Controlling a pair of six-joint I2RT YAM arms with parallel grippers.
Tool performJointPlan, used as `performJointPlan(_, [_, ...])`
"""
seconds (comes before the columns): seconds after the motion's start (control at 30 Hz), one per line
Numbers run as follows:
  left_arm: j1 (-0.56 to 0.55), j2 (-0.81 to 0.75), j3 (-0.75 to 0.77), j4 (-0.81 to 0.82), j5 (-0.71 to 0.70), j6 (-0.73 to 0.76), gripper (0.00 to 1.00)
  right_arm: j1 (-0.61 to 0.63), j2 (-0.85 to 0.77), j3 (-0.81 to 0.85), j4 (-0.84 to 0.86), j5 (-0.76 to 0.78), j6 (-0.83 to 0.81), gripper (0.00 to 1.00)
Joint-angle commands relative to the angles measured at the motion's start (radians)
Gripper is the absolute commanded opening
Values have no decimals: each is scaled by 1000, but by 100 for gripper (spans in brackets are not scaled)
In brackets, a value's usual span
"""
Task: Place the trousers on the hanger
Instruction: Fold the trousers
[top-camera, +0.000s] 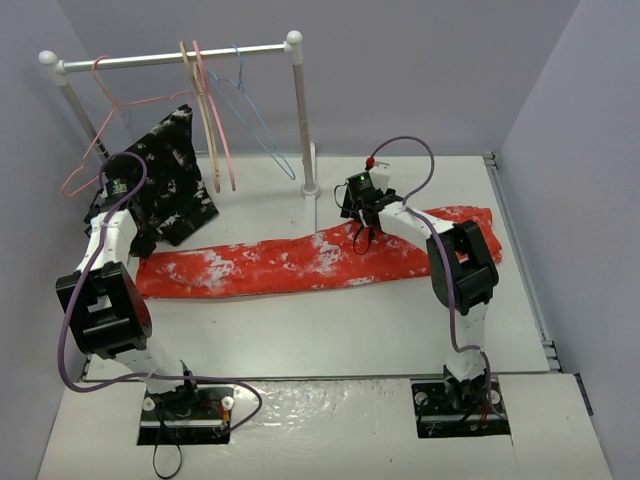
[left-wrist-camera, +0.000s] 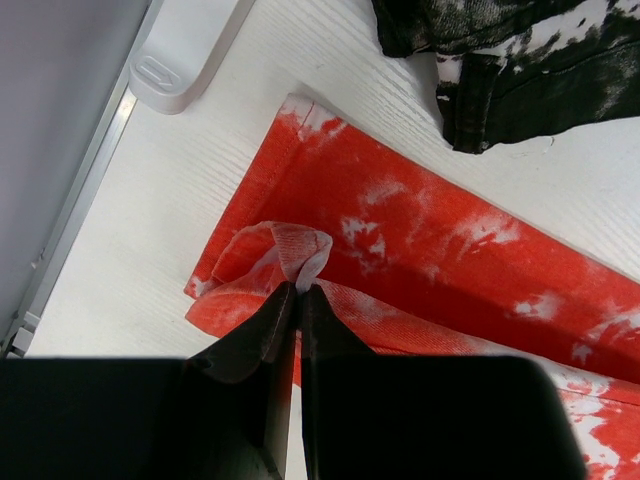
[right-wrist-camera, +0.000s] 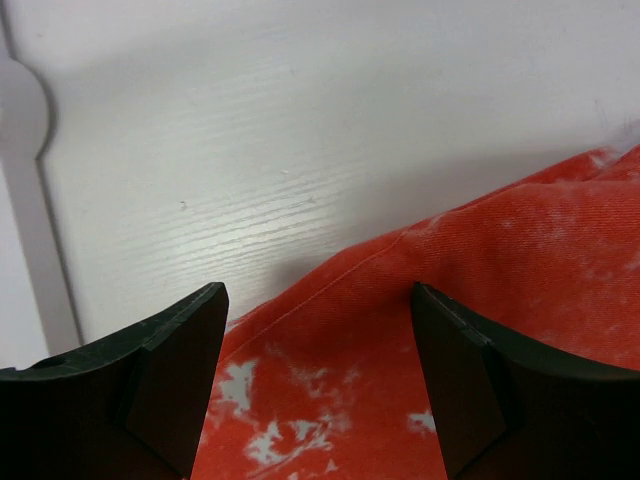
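Overhead wide; wrist cameras close (sharing trousers (top-camera: 300, 265)).

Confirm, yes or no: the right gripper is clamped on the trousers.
No: the right gripper is wide open over the edge of the trousers, with no cloth pinched between its fingers.

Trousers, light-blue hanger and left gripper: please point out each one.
trousers (top-camera: 300, 262), top view, middle of the cloth
light-blue hanger (top-camera: 271, 140), top view, slanted side wire
left gripper (left-wrist-camera: 298, 288), left wrist view, fingertips pinching the hem

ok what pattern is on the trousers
The trousers are red-orange with scattered white speckled patches, clearest in the left wrist view.
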Motion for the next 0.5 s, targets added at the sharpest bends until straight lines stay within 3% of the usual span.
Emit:
performJointPlan(0.0, [14, -16, 39, 39, -60, -1, 0, -6, 32, 78, -58, 96, 55, 71])
performJointPlan(0.2, [14, -14, 36, 41, -55, -5, 0, -25, 72, 90, -89, 109, 75, 62])
performJointPlan(0.47, [14, 0, 22, 41, -75, -4, 0, -47, 70, 87, -99, 119, 70, 5])
